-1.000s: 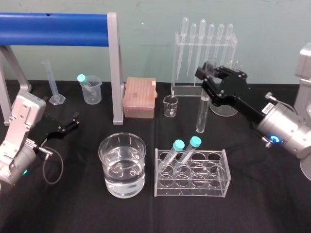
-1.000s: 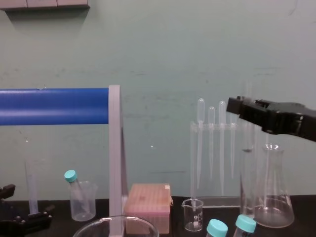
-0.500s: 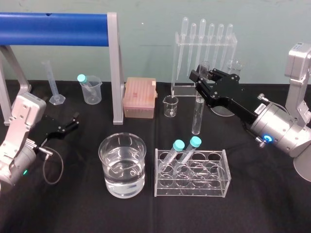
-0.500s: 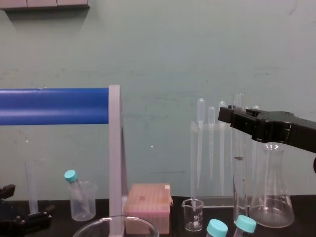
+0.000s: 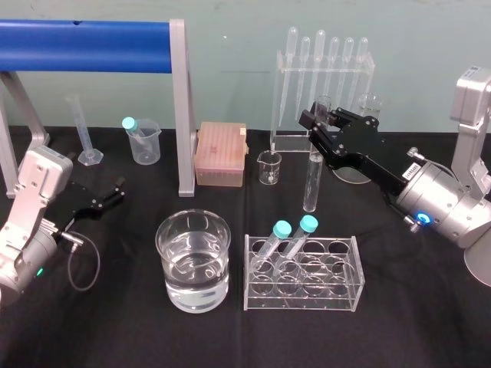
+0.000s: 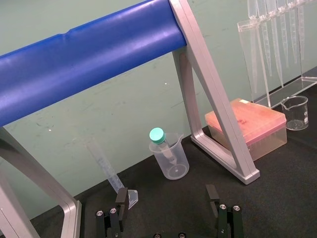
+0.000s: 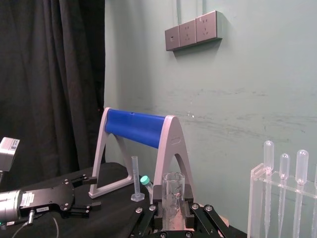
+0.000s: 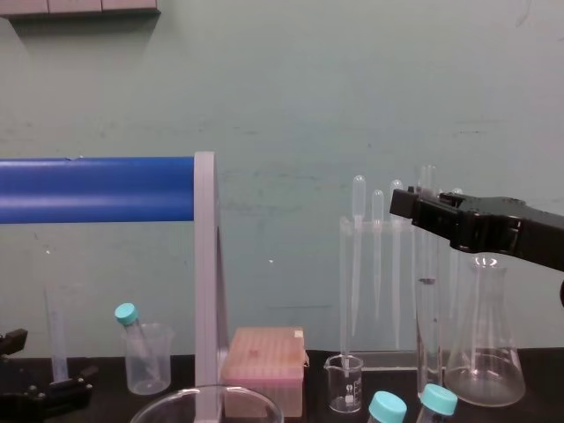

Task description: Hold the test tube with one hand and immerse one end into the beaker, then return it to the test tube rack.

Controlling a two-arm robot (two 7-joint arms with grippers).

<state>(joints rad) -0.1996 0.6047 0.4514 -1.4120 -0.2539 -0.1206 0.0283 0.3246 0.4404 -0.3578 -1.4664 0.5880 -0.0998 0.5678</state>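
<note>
One test tube (image 5: 311,184), upright, rim up, in right gripper (image 5: 318,124)

Blue roller (image 5: 84,46) spans a grey frame (image 5: 182,115). Pink tip box (image 5: 221,156) sits between plastic beaker (image 5: 149,149) and small glass beaker (image 5: 269,169). Pipette stand (image 5: 291,142) stands behind the latter.

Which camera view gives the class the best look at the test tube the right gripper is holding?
The head view: the test tube hangs upright from the right gripper, nearly its whole length visible. The chest view shows it side-on against the pipette stand. The right wrist view shows its top end.
</note>
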